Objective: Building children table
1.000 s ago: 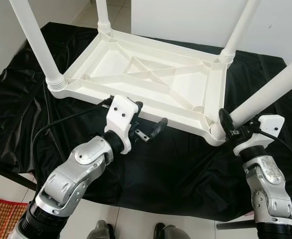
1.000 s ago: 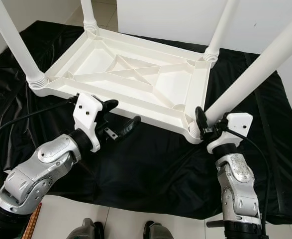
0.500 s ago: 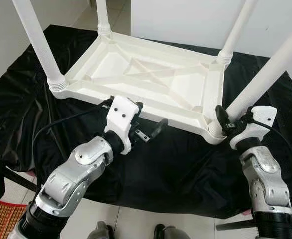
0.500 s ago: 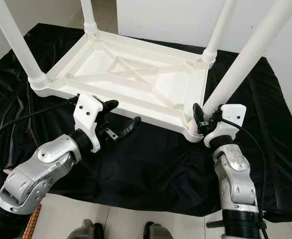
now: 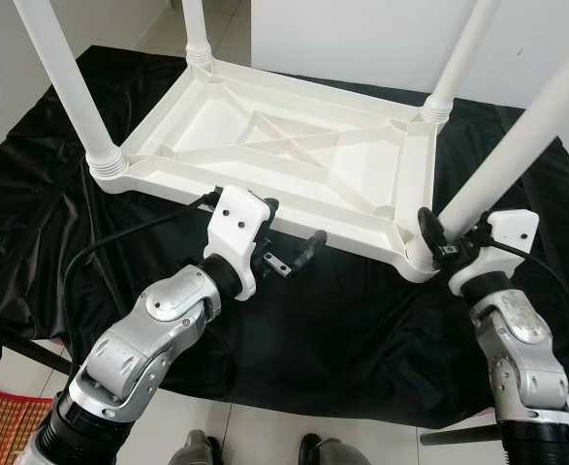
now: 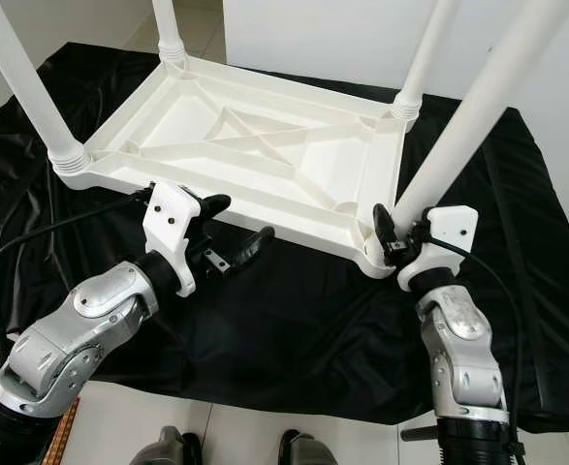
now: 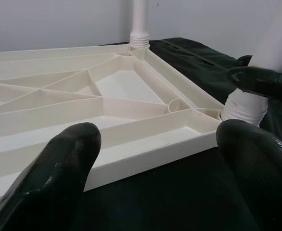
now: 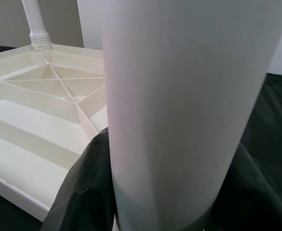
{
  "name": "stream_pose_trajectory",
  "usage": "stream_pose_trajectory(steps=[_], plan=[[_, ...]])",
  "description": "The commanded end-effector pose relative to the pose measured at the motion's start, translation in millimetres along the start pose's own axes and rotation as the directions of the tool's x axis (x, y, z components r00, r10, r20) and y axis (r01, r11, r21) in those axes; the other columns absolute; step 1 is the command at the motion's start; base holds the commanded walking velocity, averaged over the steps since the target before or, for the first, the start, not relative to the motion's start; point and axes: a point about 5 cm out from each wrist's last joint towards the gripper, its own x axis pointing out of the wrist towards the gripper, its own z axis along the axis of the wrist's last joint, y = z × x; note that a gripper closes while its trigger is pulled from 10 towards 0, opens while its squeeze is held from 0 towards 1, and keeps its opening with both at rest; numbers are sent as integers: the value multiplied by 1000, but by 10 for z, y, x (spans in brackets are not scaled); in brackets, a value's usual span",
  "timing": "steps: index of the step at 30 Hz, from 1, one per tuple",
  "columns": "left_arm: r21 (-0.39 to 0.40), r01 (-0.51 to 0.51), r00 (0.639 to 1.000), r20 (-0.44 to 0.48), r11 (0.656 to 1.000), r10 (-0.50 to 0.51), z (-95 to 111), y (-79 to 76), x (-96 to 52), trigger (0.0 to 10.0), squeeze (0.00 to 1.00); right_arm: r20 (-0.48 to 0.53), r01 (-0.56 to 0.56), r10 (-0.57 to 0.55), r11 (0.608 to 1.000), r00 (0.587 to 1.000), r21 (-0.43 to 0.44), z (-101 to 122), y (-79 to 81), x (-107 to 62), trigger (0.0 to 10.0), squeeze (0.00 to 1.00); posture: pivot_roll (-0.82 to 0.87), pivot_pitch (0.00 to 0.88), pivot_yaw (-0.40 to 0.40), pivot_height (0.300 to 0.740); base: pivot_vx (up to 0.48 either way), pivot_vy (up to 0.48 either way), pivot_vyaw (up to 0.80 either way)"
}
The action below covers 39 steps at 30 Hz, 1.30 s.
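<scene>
Tabletop point(image 5: 294, 155) lay upside down on black cloth point(image 5: 323, 320), ribs up, presumably so legs could be seated from above. Right gripper point(image 5: 451, 242) clamped around near-right leg point(image 5: 517, 145) just above its corner socket, probably steadying or twisting it home. Left gripper point(image 5: 289, 237) hovered beside near edge, fingers point(image 7: 59, 168) apart, holding nothing. Seen closely from right wrist: black pads pressed against both sides of leg.

I see a bench draped entirely in a wrinkled black cloth point(image 5: 342, 320). Directly on the cloth lies one white plastic children's table point(image 5: 294, 155), inverted, its ribbed underside facing up. Pale tiled floor point(image 5: 265, 426) shows at the near edge.
</scene>
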Motion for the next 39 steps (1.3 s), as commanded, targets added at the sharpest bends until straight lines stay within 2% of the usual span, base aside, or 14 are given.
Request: stream_pose_trajectory(steps=[1, 7, 13, 17, 25, 32, 35, 36, 39], plan=[[3, 112, 994, -2, 994, -112, -1, -79, -5, 10000, 0, -151, 21, -16, 999, 988, 32, -271, -47, -102, 10000, 0, 32, 205, 9, 740, 0, 0, 0], [5, 115, 993, -2, 993, -115, 0, -77, 2, 10000, 0, -160, 37, -28, 998, 987, 53, -253, -75, -96, 10000, 0, 28, 205, 13, 740, 0, 0, 0], [8, 110, 994, -2, 994, -110, 4, -74, -3, 10000, 0, -167, -12, 21, 999, 986, 49, -176, -94, -117, 10000, 0, 28, 205, 13, 740, 0, 0, 0], [10, 109, 994, -1, 994, -109, 4, -74, -5, 10000, 0, -158, -45, 47, 999, 986, 17, -156, -84, -145, 10000, 0, 28, 205, 13, 740, 0, 0, 0], [7, 106, 994, 1, 994, -106, 2, -82, -1, 10000, 0, -165, -97, 101, 995, 981, 36, -134, -73, -225, 10000, 0, 25, 206, 6, 740, 0, 0, 0], [7, 106, 994, 4, 994, -106, 5, -80, 4, 10000, 0, -173, -74, 74, 997, 982, 4, -151, -85, -243, 10000, 0, 25, 206, 6, 740, 0, 0, 0], [9, 108, 994, 4, 994, -108, 5, -81, 5, 10000, 0, -144, -57, 52, 998, 988, -28, -141, -62, -238, 10000, 0, 25, 206, 6, 740, 0, 0, 0], [9, 108, 994, 4, 994, -108, 5, -81, 5, 10000, 0, -119, -72, 66, 996, 991, -47, -120, -8, -242, 10000, 0, 25, 206, 6, 740, 0, 0, 0], [9, 108, 994, 4, 994, -108, 3, -82, 8, 10000, 0, -85, -162, 149, 972, 985, -173, -118, 141, -291, 10000, 0, 19, 199, 7, 740, 0, 0, 0]])
